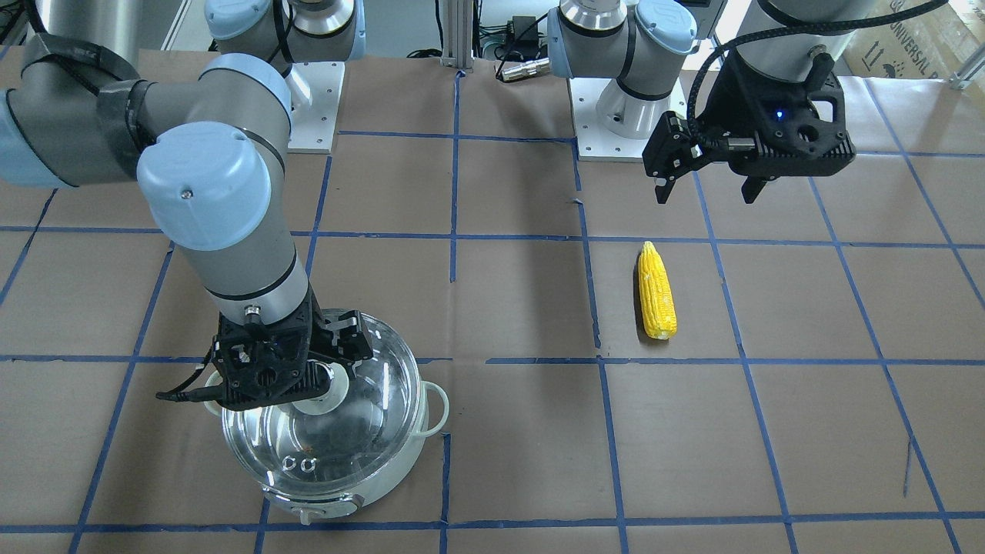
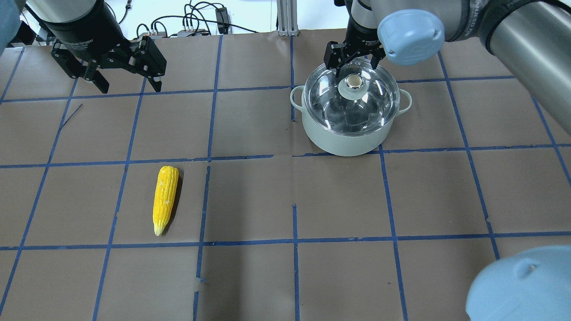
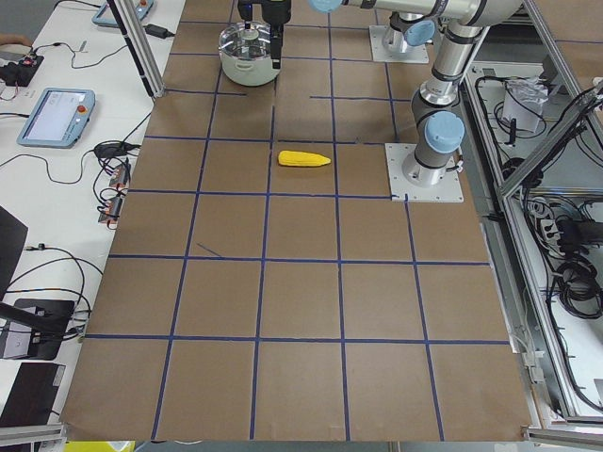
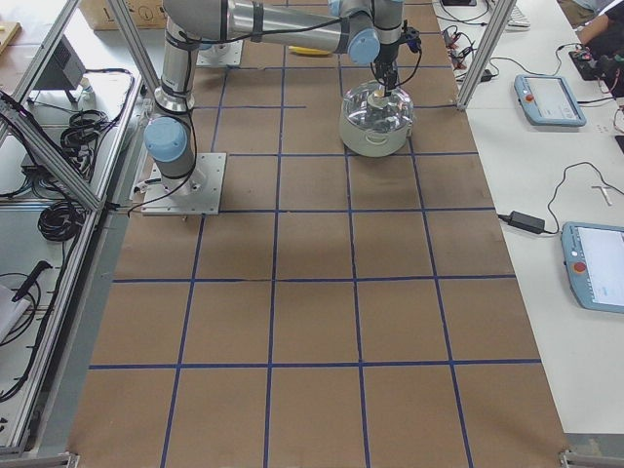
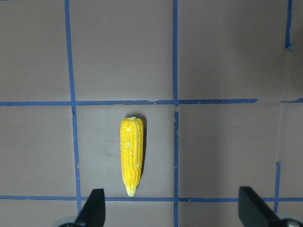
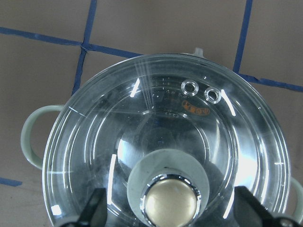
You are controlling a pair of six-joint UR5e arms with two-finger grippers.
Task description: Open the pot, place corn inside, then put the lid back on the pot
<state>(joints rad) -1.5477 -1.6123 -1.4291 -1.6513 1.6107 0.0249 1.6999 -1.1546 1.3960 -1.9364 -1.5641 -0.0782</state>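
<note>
The pot (image 2: 350, 138) stands at the table's far right in the overhead view, with the glass lid (image 2: 357, 109) on it. My right gripper (image 2: 354, 69) is open above the lid; its fingers straddle the beige knob (image 6: 170, 203) without touching it. The pot also shows in the front-facing view (image 1: 338, 492), under the right gripper (image 1: 331, 377). The corn (image 2: 165, 198) lies flat on the table's left half. My left gripper (image 2: 129, 87) is open and empty, high above the table and well behind the corn. Its wrist view shows the corn (image 5: 132, 156) below, between its fingertips (image 5: 92, 208).
The brown table bears a blue tape grid (image 2: 294, 156). The arms' base plates (image 1: 627, 115) sit at the robot's edge. Tablets and cables lie on side benches (image 4: 551, 97). The right arm's elbow (image 1: 208, 192) hangs over the table near the pot.
</note>
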